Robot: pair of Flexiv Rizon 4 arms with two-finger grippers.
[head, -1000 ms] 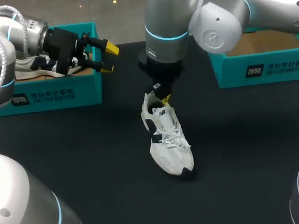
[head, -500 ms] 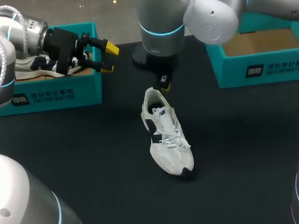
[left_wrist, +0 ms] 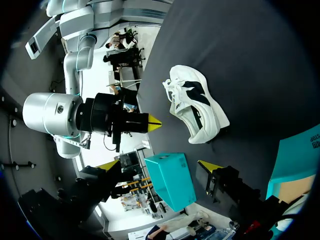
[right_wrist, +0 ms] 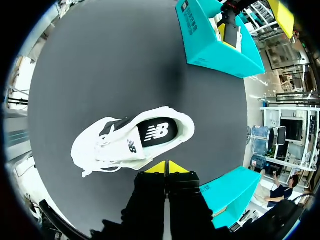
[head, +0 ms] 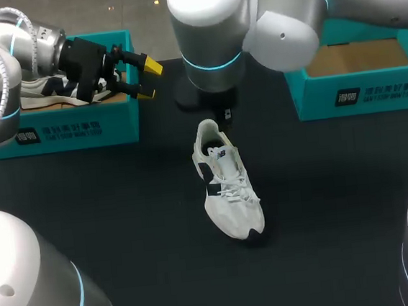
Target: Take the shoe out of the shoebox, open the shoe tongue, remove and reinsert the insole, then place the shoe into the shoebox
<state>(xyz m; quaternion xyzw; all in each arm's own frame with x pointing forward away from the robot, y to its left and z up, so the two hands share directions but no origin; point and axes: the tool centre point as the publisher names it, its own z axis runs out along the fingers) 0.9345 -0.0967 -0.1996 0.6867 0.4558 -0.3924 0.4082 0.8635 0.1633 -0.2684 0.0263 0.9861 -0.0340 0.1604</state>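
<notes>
Black table (head: pixel 124 226) is being shared by teal shoebox (head: pixel 315 102) and white shoe (head: pixel 227 187), already taken out, insole (right_wrist: pixel 156 132) seated; boxing is being awaited. Left gripper (head: pixel 148 79) is being held apart, right gripper (right_wrist: pixel 164 166) together, empty, near heel.

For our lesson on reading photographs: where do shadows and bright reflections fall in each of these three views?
Head view: the shell of the right arm shines brightly; the shadow of the shoe barely shows on the black table. Left wrist view: a thin shadow hugs the shoe's sole. Right wrist view: a darker patch lies on the table between shoe and shoebox.
</notes>
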